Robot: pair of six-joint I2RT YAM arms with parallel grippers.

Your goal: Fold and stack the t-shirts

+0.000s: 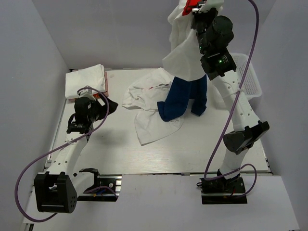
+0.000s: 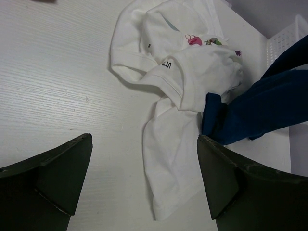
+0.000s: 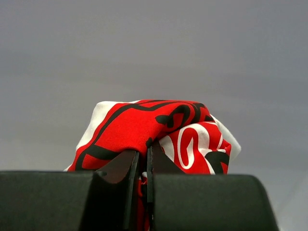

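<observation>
**Red-print tee hoisted, blue tee dragged up with it**

The red-print tee (image 1: 185, 53) hung from the right gripper (image 1: 196, 8), which was raised high over the far side of the table (image 1: 192, 149). The jaws were pinched together on a bunched fold of the printed cloth, as the right wrist view showed. The height looked meant to let the shirt drop free and fall open so it could be laid flat for folding.

It had not come free. The blue tee (image 1: 180, 98) hung from beneath the white cloth, apparently snagged in it, with its lower end resting on the table. That probably needed shaking loose before any fold.

Just beside the blue tee, and partly under it, lay a crumpled white tee (image 1: 147, 96) with a small coloured print. It was unfolded and spread towards the near edge.

At the far left corner sat a folded tee (image 1: 85, 79), likely the start of the stack.

The left gripper (image 1: 108, 106) hovered over bare table between that stack and the crumpled tee. Its jaws stood wide apart with nothing in them, and it faced the heap, seemingly ready to catch a hem.

The basket (image 1: 250, 77) stood behind the right arm at the table's right side.
</observation>
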